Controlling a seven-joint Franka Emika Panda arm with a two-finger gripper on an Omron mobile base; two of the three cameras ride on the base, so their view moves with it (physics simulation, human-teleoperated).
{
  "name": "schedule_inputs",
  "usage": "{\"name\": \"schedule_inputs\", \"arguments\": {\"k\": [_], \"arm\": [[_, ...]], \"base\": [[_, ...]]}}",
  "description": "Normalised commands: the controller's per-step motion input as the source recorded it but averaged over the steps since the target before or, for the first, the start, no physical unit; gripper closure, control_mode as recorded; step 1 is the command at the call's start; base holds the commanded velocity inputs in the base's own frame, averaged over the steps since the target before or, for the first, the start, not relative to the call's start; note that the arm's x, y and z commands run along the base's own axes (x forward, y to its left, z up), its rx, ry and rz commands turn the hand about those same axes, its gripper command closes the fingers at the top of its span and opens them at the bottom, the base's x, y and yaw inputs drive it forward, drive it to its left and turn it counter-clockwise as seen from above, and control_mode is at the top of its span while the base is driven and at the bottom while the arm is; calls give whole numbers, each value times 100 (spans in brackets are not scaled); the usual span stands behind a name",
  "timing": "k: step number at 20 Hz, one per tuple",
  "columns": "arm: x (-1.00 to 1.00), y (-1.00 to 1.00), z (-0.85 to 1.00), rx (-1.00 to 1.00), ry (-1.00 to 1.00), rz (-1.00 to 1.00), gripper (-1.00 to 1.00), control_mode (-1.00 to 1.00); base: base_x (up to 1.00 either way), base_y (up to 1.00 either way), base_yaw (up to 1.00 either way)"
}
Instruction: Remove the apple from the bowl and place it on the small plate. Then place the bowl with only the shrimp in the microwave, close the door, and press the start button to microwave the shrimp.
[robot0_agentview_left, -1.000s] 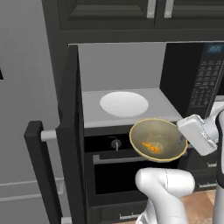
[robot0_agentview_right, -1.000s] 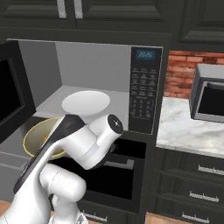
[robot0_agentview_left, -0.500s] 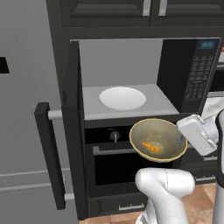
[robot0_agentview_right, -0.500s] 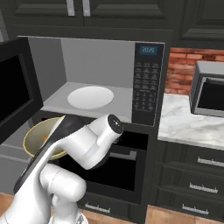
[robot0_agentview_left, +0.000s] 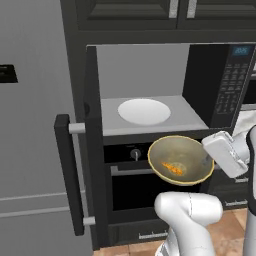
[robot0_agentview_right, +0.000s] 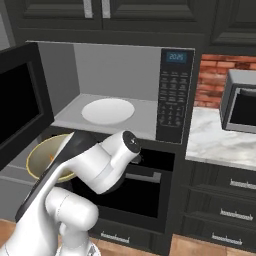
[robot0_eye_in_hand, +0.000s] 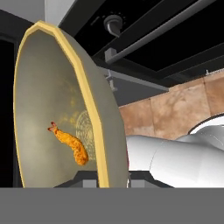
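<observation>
You were looking at a home kitchen, rendered rather than real. A built-in black microwave (robot0_agentview_right: 150, 100) sat in a tall wall of dark cabinets (robot0_agentview_right: 115, 12), its door (robot0_agentview_left: 92, 145) swung open on a grey inside with a white round tray (robot0_agentview_right: 108, 110). A keypad panel (robot0_agentview_right: 172, 95) with a blue display ran down its right side. Below it was a wall oven (robot0_agentview_left: 142, 182) with a horizontal handle. To the right, a pale marble counter (robot0_agentview_right: 220, 142) carried a small silver toaster oven (robot0_agentview_right: 240, 102) against a red brick backsplash (robot0_agentview_right: 212, 82). The floor (robot0_agentview_right: 185, 247) was tan tile.
</observation>
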Motion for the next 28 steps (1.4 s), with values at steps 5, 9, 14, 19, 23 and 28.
{"name": "schedule_inputs", "arguments": {"k": [5, 9, 14, 19, 23, 28], "arm": [[0, 0, 0, 0, 0, 0, 100, 100], [0, 0, 0, 0, 0, 0, 100, 100], [0, 0, -1, 0, 0, 0, 100, -100], [48, -1, 4, 6, 0, 0, 100, -100], [100, 0, 26, 8, 0, 0, 100, -100], [100, 0, 14, 7, 2, 0, 100, -100]], "base": [[0, -2, -3], [0, 0, -5], [0, 0, -5], [0, 0, 0], [0, 0, 0], [0, 0, 0]]}}
